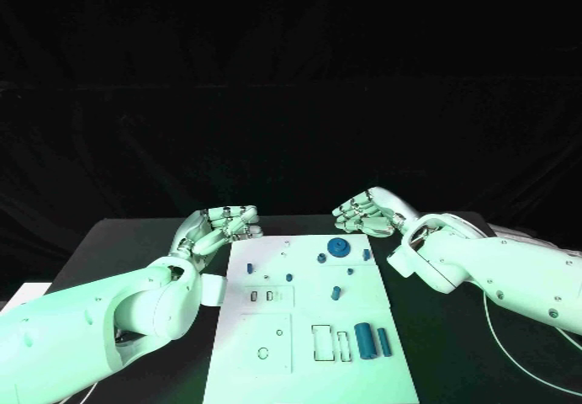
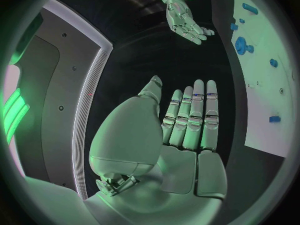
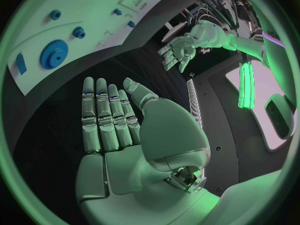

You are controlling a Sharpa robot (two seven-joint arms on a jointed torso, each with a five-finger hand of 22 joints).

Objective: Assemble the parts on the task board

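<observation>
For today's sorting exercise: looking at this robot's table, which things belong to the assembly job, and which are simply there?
Belongs to the job:
task board
blue gear
two blue cylinders
small blue pegs
left hand, open
right hand, open

Simply there:
black table
white cable beside the right arm

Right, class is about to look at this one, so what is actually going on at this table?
Nothing is being handled yet. The left hand and right hand are both empty, held off the far corners of the white task board. In the wrist views their fingers are stretched flat. The blue parts lie untouched on the board, among them a gear and two cylinders.
</observation>
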